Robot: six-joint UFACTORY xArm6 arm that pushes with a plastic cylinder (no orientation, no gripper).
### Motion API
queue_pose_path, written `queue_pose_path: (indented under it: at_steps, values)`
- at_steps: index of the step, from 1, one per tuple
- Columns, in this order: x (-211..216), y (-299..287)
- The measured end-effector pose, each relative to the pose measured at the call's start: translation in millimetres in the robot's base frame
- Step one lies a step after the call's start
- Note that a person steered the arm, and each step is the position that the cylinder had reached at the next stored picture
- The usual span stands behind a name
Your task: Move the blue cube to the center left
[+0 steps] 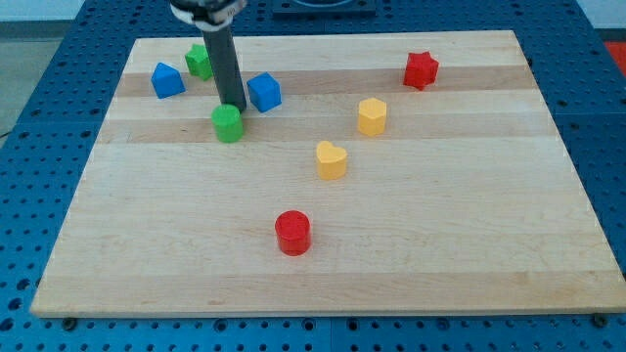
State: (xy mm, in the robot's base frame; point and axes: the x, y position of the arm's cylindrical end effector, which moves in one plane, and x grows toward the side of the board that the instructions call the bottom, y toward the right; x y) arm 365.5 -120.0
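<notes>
The blue cube (264,92) sits on the wooden board (323,244) at the upper left, right of my rod. My tip (233,106) is just left of the blue cube and right above a green cylinder (228,123), close to both. A second blue block with a peaked top (167,80) lies further left. A green block (200,62) is partly hidden behind the rod.
A red star-like block (421,69) is at the upper right. A yellow hexagonal block (372,115) and a yellow heart-like block (332,159) lie near the middle. A red cylinder (292,233) sits lower centre.
</notes>
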Motion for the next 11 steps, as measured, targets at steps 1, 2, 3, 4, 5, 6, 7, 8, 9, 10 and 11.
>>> queue_pose_path:
  at_steps: [1,2,3,4,5,6,7,8,9,10,11]
  values:
    - [43.2,-12.9]
    - [71.0,0.8]
    - [53.8,35.5]
    - [20.5,58.9]
    - [-22.4,83.3]
    - [-66.1,101.4]
    - [-78.0,85.1]
    - [-44.9,38.1]
    - [-27.0,-17.8]
    - [-30.0,-37.0]
    - [-41.6,-37.0]
